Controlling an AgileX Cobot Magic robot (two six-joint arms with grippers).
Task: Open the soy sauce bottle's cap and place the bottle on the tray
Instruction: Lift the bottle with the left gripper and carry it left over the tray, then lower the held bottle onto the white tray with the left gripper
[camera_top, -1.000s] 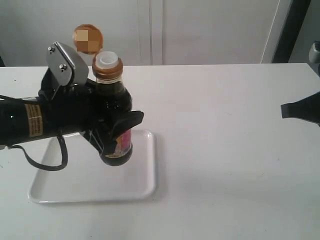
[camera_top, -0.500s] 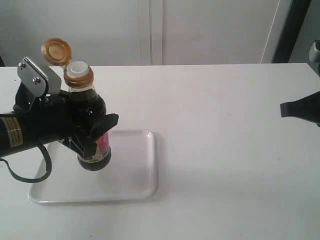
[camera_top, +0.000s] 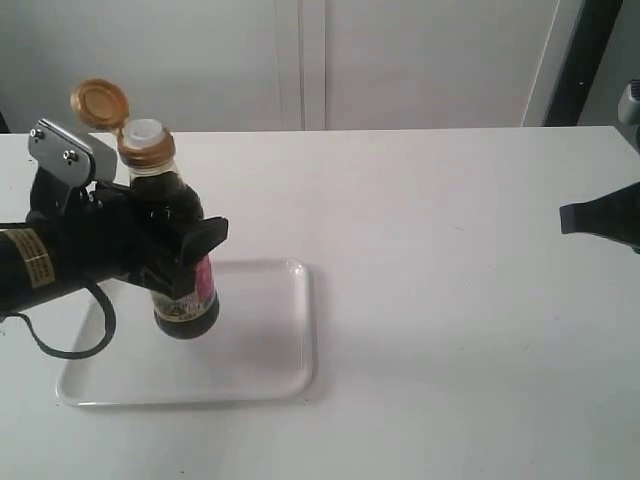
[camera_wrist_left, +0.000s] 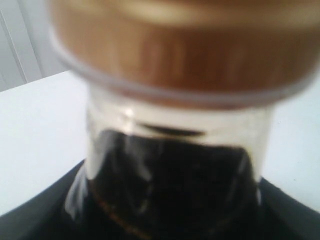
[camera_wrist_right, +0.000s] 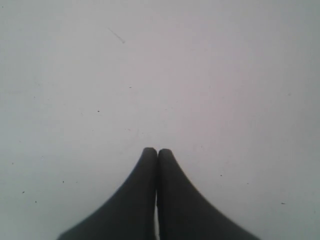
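The soy sauce bottle (camera_top: 182, 285) stands nearly upright over the left part of the white tray (camera_top: 270, 350), its base at or just above the tray floor. Its golden-orange cap (camera_top: 100, 104) is flipped open, hinged back from the white spout (camera_top: 143, 131). My left gripper (camera_top: 180, 252) is shut round the bottle's body. In the left wrist view the bottle (camera_wrist_left: 175, 185) fills the picture, its orange collar (camera_wrist_left: 185, 55) blurred and close. My right gripper (camera_top: 580, 217) hangs at the far right, away from the tray. It is shut (camera_wrist_right: 157, 151) on nothing, above bare table.
The white table (camera_top: 460, 300) stretches wide between the tray and the right gripper. A pale wall and panel lines stand behind the table's far edge. A black cable (camera_top: 70, 345) loops from the left arm over the tray's left rim.
My left gripper has carried the bottle leftward and down, from above the tray's back right area to its left part. The cap stays open. The right gripper has not moved.
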